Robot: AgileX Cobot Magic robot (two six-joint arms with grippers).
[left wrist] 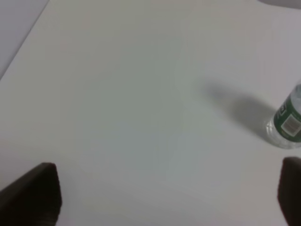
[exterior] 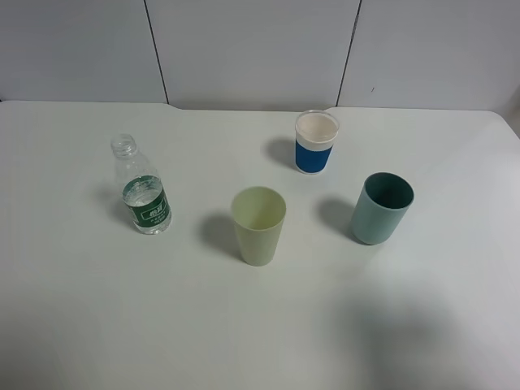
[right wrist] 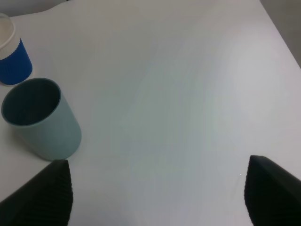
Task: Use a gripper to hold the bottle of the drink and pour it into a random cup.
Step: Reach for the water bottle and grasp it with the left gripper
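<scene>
Broadly, a white table (exterior: 97, 309) fills almost the whole high view, with pale grey wall panels (exterior: 252, 49) standing behind its far edge. Neither arm shows from above. The left gripper (left wrist: 167, 193) appears only in its own wrist view, as two dark fingers (left wrist: 35, 193) set far apart over bare tabletop. The jaws are spread wide, with nothing between them and nothing touching them. The right gripper (right wrist: 160, 193) is the same in its wrist view: two dark ribbed fingers (right wrist: 44, 193) held well apart, gripping nothing. Among the vessels, a teal-green tumbler (exterior: 382, 209) stands upright on the right side of the table. It lies just ahead of the right gripper and outside its jaws. The cup (exterior: 258, 226), pale yellow-green and tapered, stands upright near the middle of the table, and what shows of its inside looks empty. The bottle of the drink (exterior: 142, 188) stands upright on the left side, well apart from the cup. It is clear plastic with a dark green label, an uncapped threaded neck and some water inside. From the left wrist it shows only partly, at the frame's edge, ahead of the fingers and not between them. A white cup with a blue band (exterior: 316, 142) stands farther back, behind the cup and the tumbler.
</scene>
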